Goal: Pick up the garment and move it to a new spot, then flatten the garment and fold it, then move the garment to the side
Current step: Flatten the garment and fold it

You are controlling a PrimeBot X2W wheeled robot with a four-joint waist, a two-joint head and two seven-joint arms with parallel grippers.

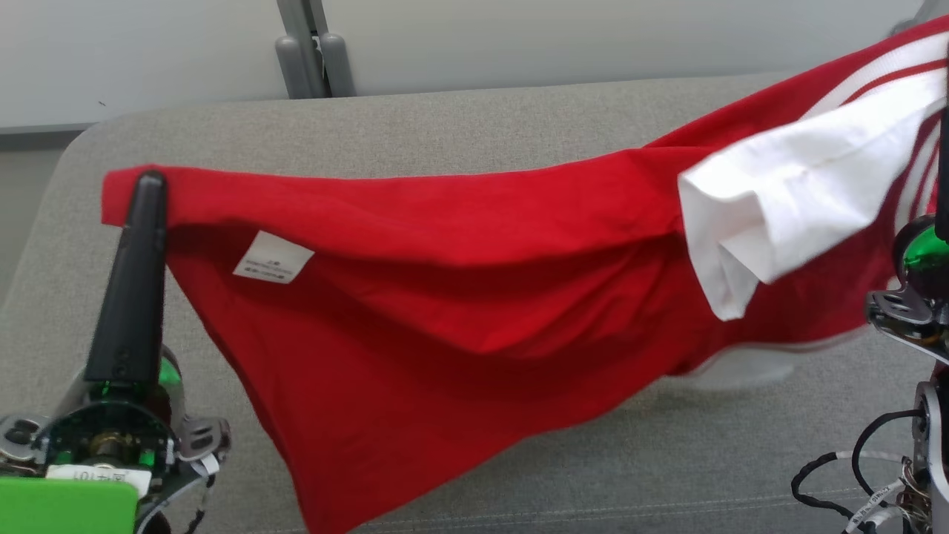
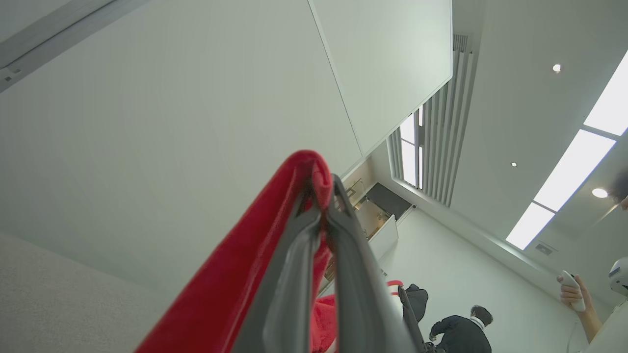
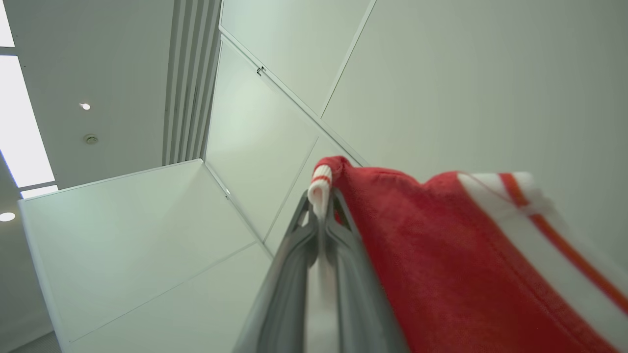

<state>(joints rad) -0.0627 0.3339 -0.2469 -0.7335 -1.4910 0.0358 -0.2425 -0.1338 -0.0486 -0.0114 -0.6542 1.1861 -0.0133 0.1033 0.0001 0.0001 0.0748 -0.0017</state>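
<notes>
The garment is a red shirt with white sleeves and white stripes, hanging stretched in the air above the grey table. My left gripper is shut on its left corner, fingers pointing up. A white label shows near that corner. In the left wrist view the left gripper pinches the red cloth. My right gripper is shut on the striped white and red hem, with red cloth draping to its right. In the head view the right wrist sits at the right edge. A white sleeve hangs in front.
Past the table's far edge there is a pale wall, with a grey post against it. Cables hang by the right arm. In the left wrist view a person is far off and a hand holds a white device.
</notes>
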